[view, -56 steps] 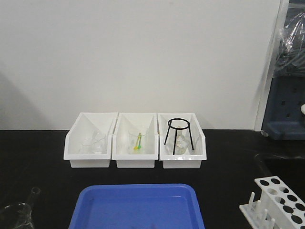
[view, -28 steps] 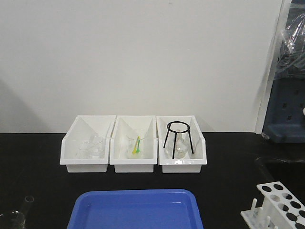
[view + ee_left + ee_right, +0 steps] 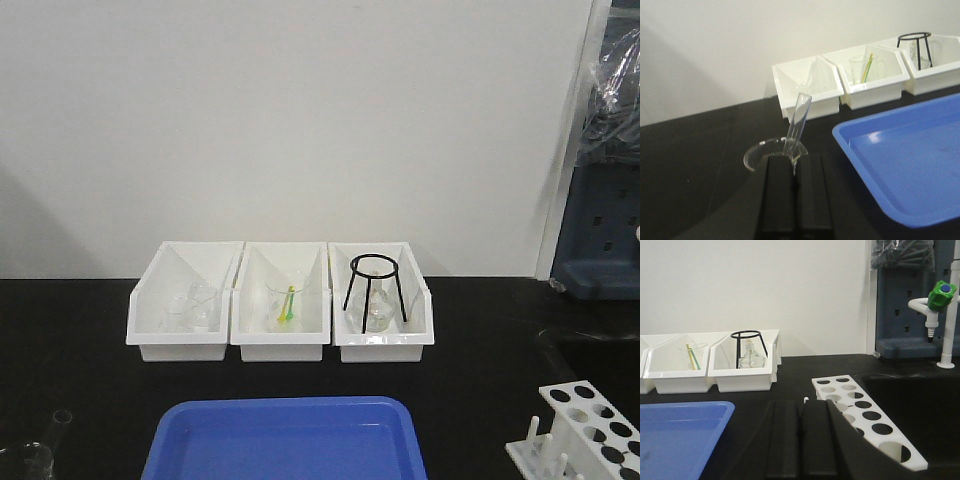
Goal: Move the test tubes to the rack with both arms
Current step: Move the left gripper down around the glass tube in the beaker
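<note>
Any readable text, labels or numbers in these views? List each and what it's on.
None. No print, label or number shows on the three white plastic bins, the blue plastic tray, the white plastic rack with round holes or the green tap nozzle.

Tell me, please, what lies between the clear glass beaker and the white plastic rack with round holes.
A shallow blue plastic tray lies between them on the black bench, beaker left, rack right, as the front-facing view shows.
</note>
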`<state>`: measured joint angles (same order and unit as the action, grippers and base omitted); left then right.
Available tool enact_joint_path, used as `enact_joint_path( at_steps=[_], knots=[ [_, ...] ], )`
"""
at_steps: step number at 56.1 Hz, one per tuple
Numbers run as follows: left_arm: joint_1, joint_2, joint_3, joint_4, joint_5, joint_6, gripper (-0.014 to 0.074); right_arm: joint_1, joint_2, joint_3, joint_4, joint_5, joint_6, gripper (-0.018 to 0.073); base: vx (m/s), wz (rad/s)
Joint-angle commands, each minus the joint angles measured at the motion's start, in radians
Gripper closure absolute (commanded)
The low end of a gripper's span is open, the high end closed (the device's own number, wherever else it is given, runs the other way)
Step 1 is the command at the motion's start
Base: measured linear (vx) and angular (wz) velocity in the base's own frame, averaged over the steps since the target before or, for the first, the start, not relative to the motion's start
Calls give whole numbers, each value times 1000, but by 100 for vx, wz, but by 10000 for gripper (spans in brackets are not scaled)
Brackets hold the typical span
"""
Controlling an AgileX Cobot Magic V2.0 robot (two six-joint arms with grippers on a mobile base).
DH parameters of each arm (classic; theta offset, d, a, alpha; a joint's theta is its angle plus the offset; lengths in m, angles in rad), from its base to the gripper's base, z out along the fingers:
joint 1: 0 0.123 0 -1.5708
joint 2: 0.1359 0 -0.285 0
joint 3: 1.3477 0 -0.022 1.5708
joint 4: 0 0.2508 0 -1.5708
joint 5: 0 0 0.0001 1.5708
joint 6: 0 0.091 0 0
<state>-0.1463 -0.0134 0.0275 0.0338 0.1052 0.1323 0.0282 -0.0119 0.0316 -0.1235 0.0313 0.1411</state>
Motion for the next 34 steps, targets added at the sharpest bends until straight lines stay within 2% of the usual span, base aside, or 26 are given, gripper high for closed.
enact_joint_path(
  at_steps=[1,10,13,19,29,33,34],
  knots=[
    [0,-10,-33,-4,-130,-11,601,1,-9,13,-10,-109,-3,568,0,0],
    [0,-10,-33,-5,-307,-11,601,1,-9,13,-10,-117,-3,568,0,0],
    [0,-10,-33,-13,-334,-11,601,1,-9,13,-10,-117,-3,568,0,0],
    [0,-10,-34,-15,-328,-12,597,1,-9,13,-10,-122,-3,568,0,0],
    [0,-10,-69,-15,-318,-12,571,1,-9,-40,-24,-227,-15,568,0,0],
    [0,-7,-118,-13,-270,-11,552,1,1,-91,-61,-220,-59,568,0,0],
    [0,48,-210,-10,-202,-9,504,1,81,-211,-110,-143,-112,566,0,0]
  ],
)
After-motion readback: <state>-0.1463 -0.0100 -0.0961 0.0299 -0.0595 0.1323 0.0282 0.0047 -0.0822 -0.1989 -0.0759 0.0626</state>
